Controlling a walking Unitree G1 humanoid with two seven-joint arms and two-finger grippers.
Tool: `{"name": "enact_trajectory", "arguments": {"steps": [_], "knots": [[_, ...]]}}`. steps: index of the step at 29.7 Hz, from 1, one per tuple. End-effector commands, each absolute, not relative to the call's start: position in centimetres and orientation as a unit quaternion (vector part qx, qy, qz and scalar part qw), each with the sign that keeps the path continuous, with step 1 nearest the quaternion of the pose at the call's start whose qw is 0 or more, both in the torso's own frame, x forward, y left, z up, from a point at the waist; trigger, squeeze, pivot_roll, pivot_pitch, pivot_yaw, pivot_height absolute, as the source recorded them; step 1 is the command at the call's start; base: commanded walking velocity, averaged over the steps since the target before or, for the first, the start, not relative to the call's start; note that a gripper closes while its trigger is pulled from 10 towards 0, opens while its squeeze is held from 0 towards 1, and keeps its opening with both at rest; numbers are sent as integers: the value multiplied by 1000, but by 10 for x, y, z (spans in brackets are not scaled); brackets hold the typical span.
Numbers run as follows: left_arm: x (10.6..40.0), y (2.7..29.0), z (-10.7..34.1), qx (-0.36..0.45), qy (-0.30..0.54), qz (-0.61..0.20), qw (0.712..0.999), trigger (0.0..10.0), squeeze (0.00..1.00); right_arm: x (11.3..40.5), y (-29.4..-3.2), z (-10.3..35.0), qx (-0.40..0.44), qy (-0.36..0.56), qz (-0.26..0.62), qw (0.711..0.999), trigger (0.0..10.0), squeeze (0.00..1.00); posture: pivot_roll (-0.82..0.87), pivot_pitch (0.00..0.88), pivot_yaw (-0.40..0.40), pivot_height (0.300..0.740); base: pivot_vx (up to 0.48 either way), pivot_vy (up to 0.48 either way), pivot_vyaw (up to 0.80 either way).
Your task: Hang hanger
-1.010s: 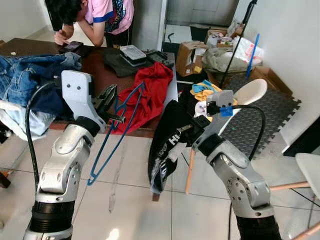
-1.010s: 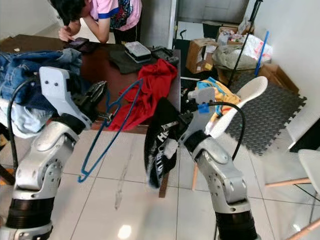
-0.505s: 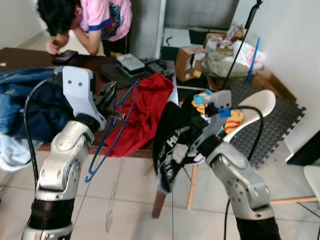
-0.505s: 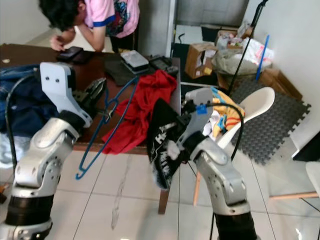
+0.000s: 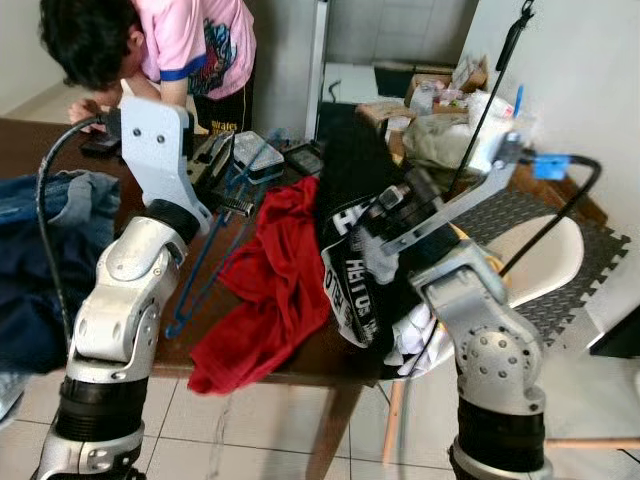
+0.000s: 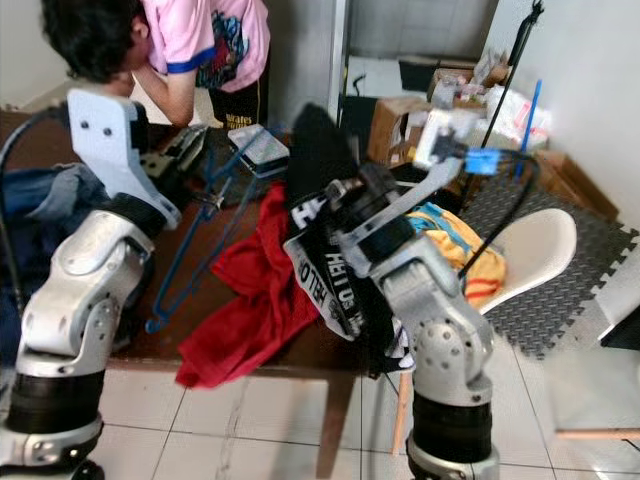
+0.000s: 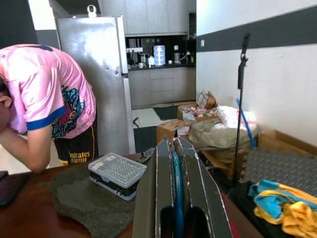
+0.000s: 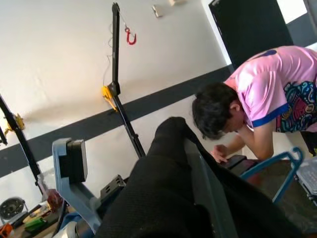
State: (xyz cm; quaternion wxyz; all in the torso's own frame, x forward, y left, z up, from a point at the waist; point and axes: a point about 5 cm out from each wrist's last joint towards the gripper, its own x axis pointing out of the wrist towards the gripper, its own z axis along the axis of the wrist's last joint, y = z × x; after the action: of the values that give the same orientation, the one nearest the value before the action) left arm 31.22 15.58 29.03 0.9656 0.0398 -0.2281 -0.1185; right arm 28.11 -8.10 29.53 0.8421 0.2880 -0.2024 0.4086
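Left eye view: left end effector (image 5: 228, 178) raised over the dark wooden desk (image 5: 330, 355), fingers pinched tight on the top of a blue hanger (image 5: 205, 265) that hangs down slantwise beside the silver forearm, lower corner just above the desk. Right end effector (image 5: 385, 210) lifted at about the same height, buried in a black garment with white lettering (image 5: 355, 270); fingers wrapped in the cloth, evidently gripping it, gap between them hidden. Red garment (image 5: 270, 290) sprawled on the desk between the two arms and drooping over the near edge. Blue jeans (image 5: 40, 250) heaped at the left end of the desk. Person in a pink shirt (image 5: 190, 45) bent over the far side. White chair (image 5: 540, 260) to the right, in front of a dark foam mat (image 5: 590, 250).

Right eye view: same arrangement; hanger hook close to a clear plastic case (image 6: 262, 148) on the desk; yellow and blue cloth (image 6: 460, 245) on the chair seat.

Left wrist view: two black fingers (image 7: 153, 198) closed flat against the blue hanger wire between them. Beyond, the clear plastic case on a dark mat, a steel refrigerator (image 7: 94, 74), cardboard boxes by the wall.

Right wrist view: black cloth draped over one finger (image 8: 208, 193), covering the tips. Blue hanger end and the left arm beyond, person behind.
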Motion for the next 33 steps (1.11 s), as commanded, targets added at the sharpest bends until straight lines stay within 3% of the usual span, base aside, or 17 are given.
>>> {"name": "enact_trajectory", "arguments": {"steps": [1,4,6,7,10,13,17,18,20,21,33], "knots": [[310,153,294,54,-238,-118,963,10000,0,281,-75,297,275,-202,415,843,10000,0,44,77,-60,740,480,0,0],[310,156,296,58,-243,-96,963,10000,0,282,-66,297,257,-195,423,847,10000,0,52,78,-66,740,430,0,0],[311,161,296,68,-240,-68,966,10000,0,288,-56,284,201,-152,417,873,10000,0,52,81,-71,740,0,0,0],[311,161,296,68,-240,-68,966,10000,0,288,-56,284,201,-152,417,873,10000,0,52,81,-71,740,0,0,0],[311,161,294,74,-239,-63,966,10000,0,286,-48,248,112,-58,431,893,10000,0,47,83,-72,740,0,0,0],[311,159,294,80,-242,-65,965,10000,0,283,-45,222,52,7,443,895,10000,0,44,84,-72,740,0,0,0],[311,158,297,79,-247,-60,964,10000,0,268,-41,189,-21,81,482,872,10000,0,41,85,-70,740,0,0,0],[311,159,297,80,-248,-57,964,10000,0,265,-41,183,-30,97,486,868,10000,318,42,85,-70,740,0,0,0],[312,159,297,81,-248,-56,964,10000,0,264,-42,180,-33,104,487,867,10000,318,42,85,-70,740,0,0,0],[312,160,298,81,-248,-56,964,10000,0,265,-43,179,-31,109,481,869,10000,1000,41,85,-69,740,0,0,0],[315,153,298,85,-250,-71,962,10000,0,264,-49,192,11,70,494,867,10000,1000,40,75,-64,740,0,0,0]]}}
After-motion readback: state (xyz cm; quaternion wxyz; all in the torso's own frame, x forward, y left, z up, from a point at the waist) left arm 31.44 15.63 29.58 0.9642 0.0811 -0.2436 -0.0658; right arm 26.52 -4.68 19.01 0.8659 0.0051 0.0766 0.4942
